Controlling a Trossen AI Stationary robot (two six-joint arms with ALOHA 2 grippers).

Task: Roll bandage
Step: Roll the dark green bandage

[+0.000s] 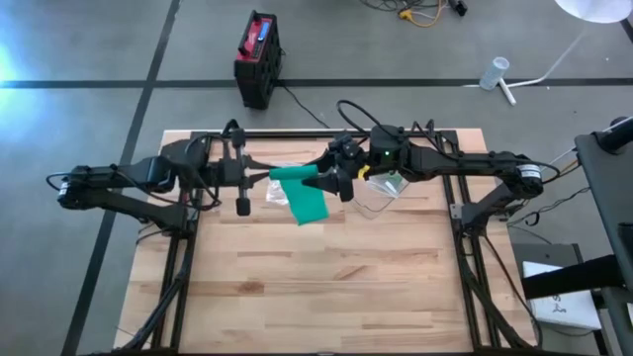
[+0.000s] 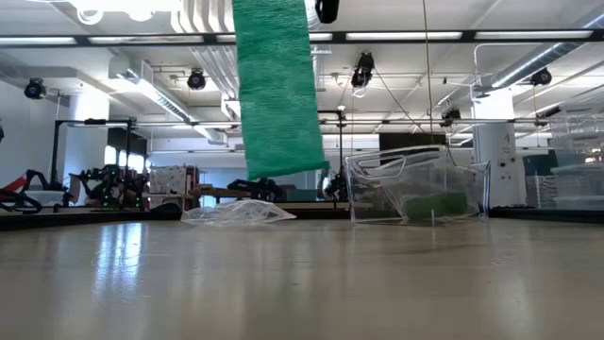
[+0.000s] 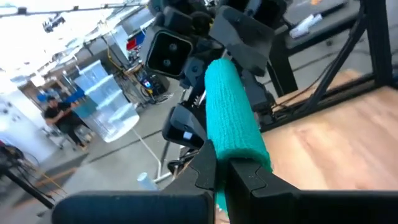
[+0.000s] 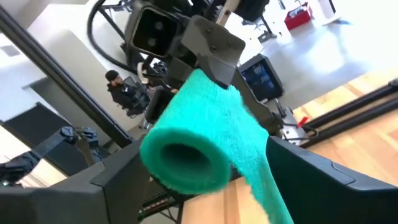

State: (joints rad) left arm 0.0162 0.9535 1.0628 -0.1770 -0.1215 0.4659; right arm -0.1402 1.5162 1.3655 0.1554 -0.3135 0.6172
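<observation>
High view: the green bandage (image 1: pixel 297 186) is held above the desk (image 1: pixel 316 287), its roll clamped in the closed left pincer (image 1: pixel 259 176). The right pincer (image 1: pixel 334 182) is spread open around the roll. Rolling is midway; the hanging tail needs winding next.

Robotics lab: concrete floor (image 1: pixel 89 49), ceiling ducts (image 2: pixel 203 14), other workbenches (image 2: pixel 113 184).

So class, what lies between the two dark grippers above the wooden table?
A green rolled bandage, spanning left gripper to right gripper; the high view shows it.
</observation>
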